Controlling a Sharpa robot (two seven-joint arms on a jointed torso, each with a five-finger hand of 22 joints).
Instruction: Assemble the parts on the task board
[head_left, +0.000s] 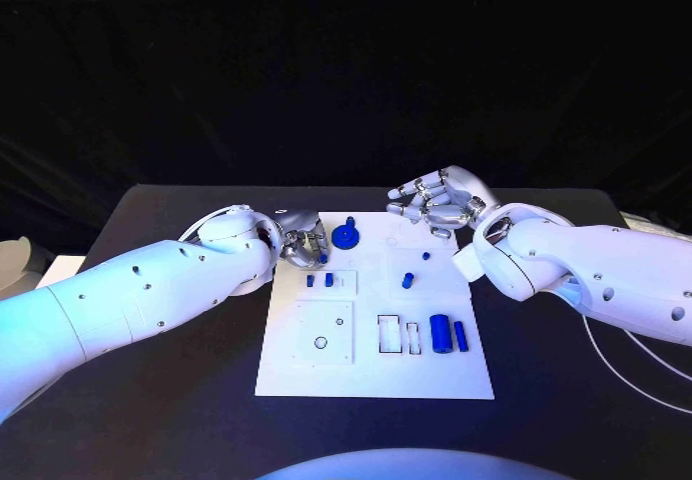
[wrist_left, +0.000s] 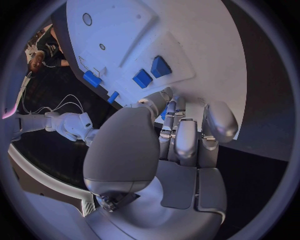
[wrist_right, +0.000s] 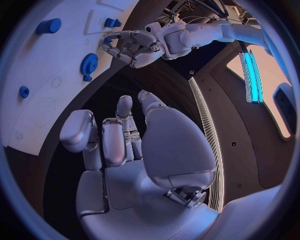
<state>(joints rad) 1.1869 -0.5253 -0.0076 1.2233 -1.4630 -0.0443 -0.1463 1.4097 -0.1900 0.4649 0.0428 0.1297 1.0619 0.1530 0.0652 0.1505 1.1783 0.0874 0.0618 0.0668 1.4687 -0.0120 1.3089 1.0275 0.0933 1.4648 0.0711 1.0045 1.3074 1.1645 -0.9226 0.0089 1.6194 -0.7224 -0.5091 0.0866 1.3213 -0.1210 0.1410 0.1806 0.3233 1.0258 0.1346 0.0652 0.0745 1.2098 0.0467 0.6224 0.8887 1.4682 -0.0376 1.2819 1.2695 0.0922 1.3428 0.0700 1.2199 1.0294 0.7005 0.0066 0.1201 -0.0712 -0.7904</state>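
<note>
The task board (head_left: 375, 370) lies on the black table (head_left: 173, 400), long axis running away from the robot. Left robot hand (head_left: 303, 243) hovers at its far-left corner beside the blue gear (head_left: 346, 237) — fingers curled around a small blue part. Right robot hand (head_left: 433, 205) hangs past the far edge — also curled, gripping nothing.

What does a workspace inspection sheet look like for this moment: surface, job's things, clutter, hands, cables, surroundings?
Surface: black table, with the white task board in the middle.
Job's things: blue gear at the board's far edge; small blue parts mid-board; two blue cylinders beside empty slots near the right side.
Clutter: nothing seen.
Hands: left hand at the board's far left edge, fingers curled around a small blue part; right hand beyond the far edge, fingers apart, holding nothing.
Cables: white cable hanging by the right arm.
Surroundings: dark backdrop.
</note>
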